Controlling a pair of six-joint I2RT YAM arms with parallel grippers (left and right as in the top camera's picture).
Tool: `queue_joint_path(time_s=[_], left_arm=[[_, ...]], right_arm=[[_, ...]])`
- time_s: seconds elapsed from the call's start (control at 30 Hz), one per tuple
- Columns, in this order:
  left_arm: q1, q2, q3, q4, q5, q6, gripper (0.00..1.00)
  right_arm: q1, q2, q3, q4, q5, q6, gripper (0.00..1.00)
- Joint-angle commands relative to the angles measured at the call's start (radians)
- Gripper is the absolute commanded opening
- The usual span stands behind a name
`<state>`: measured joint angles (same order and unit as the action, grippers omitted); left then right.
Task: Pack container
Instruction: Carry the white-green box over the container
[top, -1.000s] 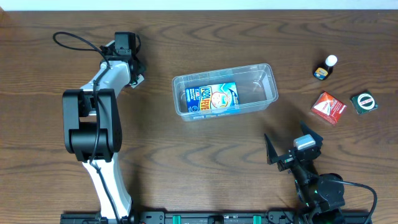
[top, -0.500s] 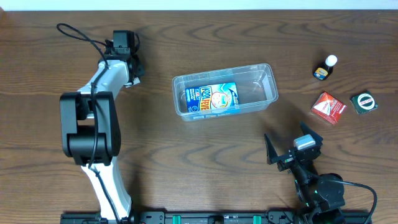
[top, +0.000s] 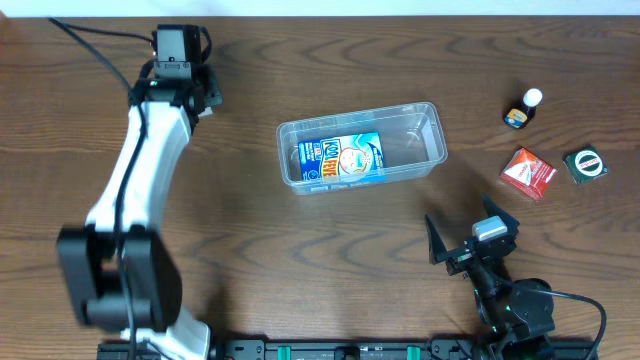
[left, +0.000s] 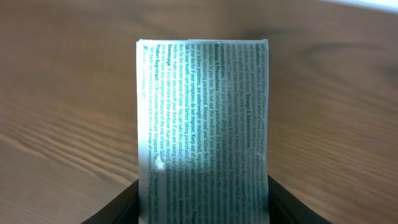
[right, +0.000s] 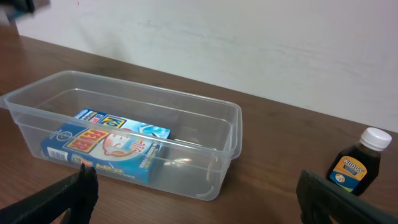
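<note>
At the far left rear of the desk, the left claw is clenched on a pale box covered in fine green print, gripping it by both sides. Well apart from it, near the middle of the desk, sits the container, its long side running left to right. A blue box lies flat in its left half and the right half is bare. Nearer the front, the right claw is spread wide with nothing in it. Right of the container stand a small white-capped bottle, a red box and a dark green packet.
</note>
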<state>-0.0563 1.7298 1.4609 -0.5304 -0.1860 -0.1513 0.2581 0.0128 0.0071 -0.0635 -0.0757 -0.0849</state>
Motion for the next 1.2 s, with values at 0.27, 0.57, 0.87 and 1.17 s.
queue_joint_path(time_s=[0.27, 0.57, 0.87, 1.17], left_arm=[[-0.266, -0.215, 0.002, -0.107, 0.239, 0.48, 0.52], [-0.428, -0.171, 0.0, -0.166, 0.359, 0.638, 0.52], [-0.468, -0.053, 0.0, -0.165, 0.358, 0.74, 0.52], [-0.466, 0.069, 0.0, -0.162, 0.358, 0.833, 0.53]], right_arm=[[-0.011, -0.005, -0.002, -0.004, -0.007, -0.01, 0.99], [-0.011, -0.005, -0.002, -0.004, -0.007, -0.009, 0.99], [-0.011, -0.005, -0.002, -0.004, -0.006, -0.009, 0.99], [-0.011, -0.005, -0.002, -0.004, -0.007, -0.009, 0.99]])
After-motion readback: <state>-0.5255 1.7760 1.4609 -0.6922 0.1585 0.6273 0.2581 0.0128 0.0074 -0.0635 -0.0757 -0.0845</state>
